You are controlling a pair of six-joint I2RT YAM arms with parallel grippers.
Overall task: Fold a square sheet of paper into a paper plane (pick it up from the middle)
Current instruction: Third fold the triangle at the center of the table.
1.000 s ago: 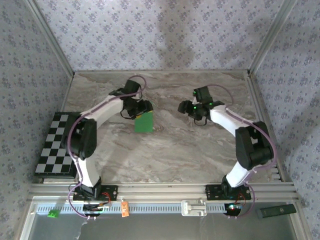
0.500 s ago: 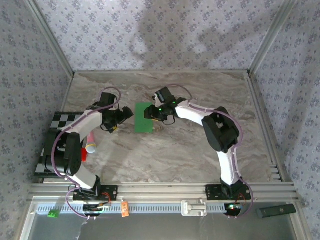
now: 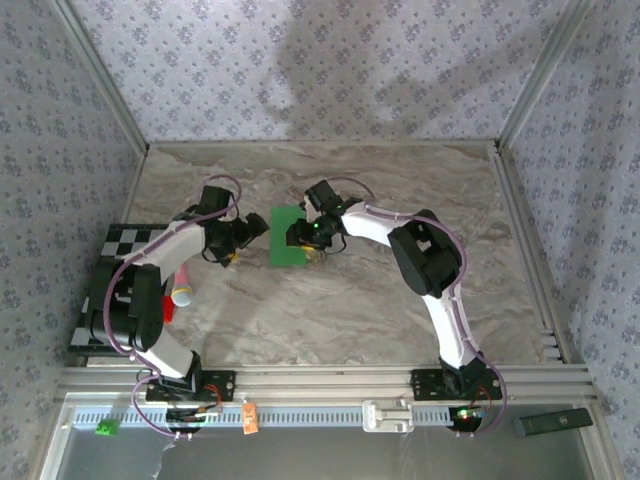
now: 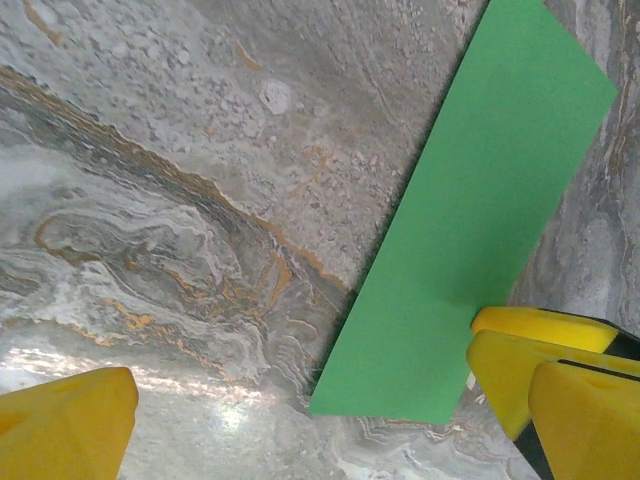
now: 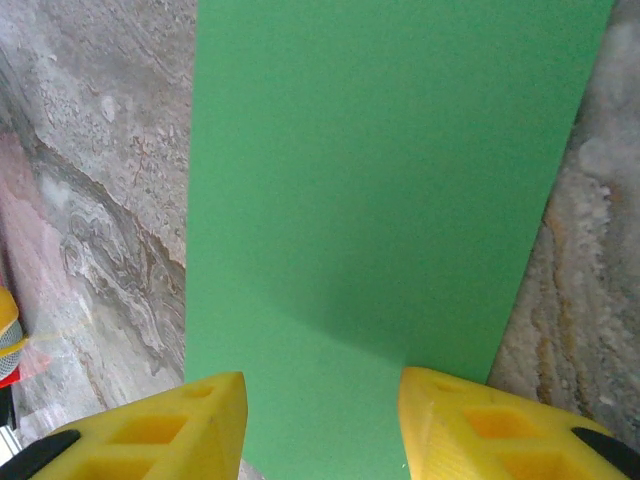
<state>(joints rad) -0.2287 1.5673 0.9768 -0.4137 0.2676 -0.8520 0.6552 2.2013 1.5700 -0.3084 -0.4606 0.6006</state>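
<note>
My right gripper (image 5: 320, 400) is hanging low over the green paper (image 5: 390, 170). Its two yellow fingers (image 5: 170, 430) are standing partly apart, not closed on anything. The paper is showing in the gap between them. I cannot tell if the tips are touching the paper or just floating above it.

My left gripper (image 4: 300, 365) is standing wide open. One yellow finger (image 4: 60, 430) is sitting over bare table. The other is also clear of the green paper (image 4: 470, 220). Nothing is being held in this gripper.

From above, my right gripper (image 3: 298, 237) is sitting over the right side of the green paper (image 3: 280, 248). My left gripper (image 3: 255, 228) is sitting just beside the paper's left edge. So the two grippers are facing each other with the paper between them.

The paper is lying flat on the marble table (image 3: 350, 300), in the middle and a bit toward the back. It is looking longer than it is wide, with straight edges and sharp corners.

Going farther out, a small red and pale yellow thing (image 3: 180, 293) is lying near my left arm. A black and white checkered board (image 3: 110, 290) is lying at the left edge of the table.
</note>
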